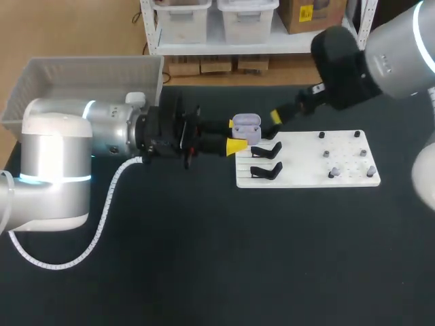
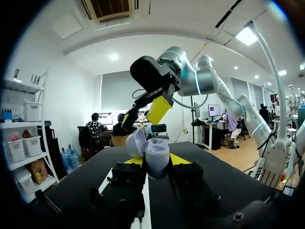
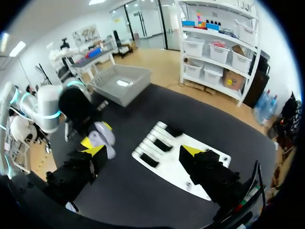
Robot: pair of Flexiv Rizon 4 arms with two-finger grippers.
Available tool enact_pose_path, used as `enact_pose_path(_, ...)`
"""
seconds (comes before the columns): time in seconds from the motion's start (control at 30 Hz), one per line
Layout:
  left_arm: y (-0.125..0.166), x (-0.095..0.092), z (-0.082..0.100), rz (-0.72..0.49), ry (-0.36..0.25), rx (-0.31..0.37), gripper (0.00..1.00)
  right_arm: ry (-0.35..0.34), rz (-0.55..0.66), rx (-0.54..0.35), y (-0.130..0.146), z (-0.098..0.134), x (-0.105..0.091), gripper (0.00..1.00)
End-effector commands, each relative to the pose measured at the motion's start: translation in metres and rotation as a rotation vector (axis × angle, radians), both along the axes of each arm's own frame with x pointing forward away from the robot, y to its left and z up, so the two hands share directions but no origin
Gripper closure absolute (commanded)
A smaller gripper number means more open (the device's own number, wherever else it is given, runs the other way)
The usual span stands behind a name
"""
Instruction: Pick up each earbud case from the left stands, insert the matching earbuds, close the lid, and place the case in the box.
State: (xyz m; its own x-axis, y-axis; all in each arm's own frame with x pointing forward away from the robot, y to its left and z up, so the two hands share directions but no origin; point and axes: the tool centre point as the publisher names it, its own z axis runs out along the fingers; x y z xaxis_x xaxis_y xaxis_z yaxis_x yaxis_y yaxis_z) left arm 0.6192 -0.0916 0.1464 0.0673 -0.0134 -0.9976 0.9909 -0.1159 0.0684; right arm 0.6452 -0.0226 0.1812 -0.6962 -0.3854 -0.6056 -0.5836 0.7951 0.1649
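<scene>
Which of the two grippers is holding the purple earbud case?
The left gripper: it is shut on the open-lidded earbud case. The right gripper stands wide open, holding nothing.

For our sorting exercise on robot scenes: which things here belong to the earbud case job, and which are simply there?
Job: earbud case, open, in the left gripper; right gripper, open; white board with black stands and small pieces, likely earbuds; grey box.
Simply there: black table; white spiral cable on the left arm.
</scene>
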Motion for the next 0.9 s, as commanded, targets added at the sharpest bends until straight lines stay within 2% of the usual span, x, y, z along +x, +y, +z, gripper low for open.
enact_pose_path(0.03, -0.001, -0.003, 0.000, 0.004, -0.006, 0.003, 1.00, -0.039, -0.106, -0.170, -0.026, 0.014, -0.012, 0.00)
enact_pose_path(0.23, -0.002, -0.004, -0.003, 0.015, 0.000, 0.014, 1.00, 0.016, -0.141, -0.287, -0.062, -0.002, -0.018, 0.00)
enact_pose_path(0.43, -0.003, -0.004, -0.005, 0.024, 0.009, 0.023, 1.00, 0.103, -0.185, -0.384, -0.095, -0.029, -0.025, 0.00)
enact_pose_path(0.63, -0.003, -0.004, -0.005, 0.024, 0.009, 0.023, 1.00, 0.184, -0.198, -0.399, -0.126, -0.055, -0.032, 0.00)
enact_pose_path(0.9, -0.003, -0.004, -0.005, 0.024, 0.009, 0.023, 1.00, 0.294, -0.158, -0.430, -0.151, -0.089, -0.037, 0.00)
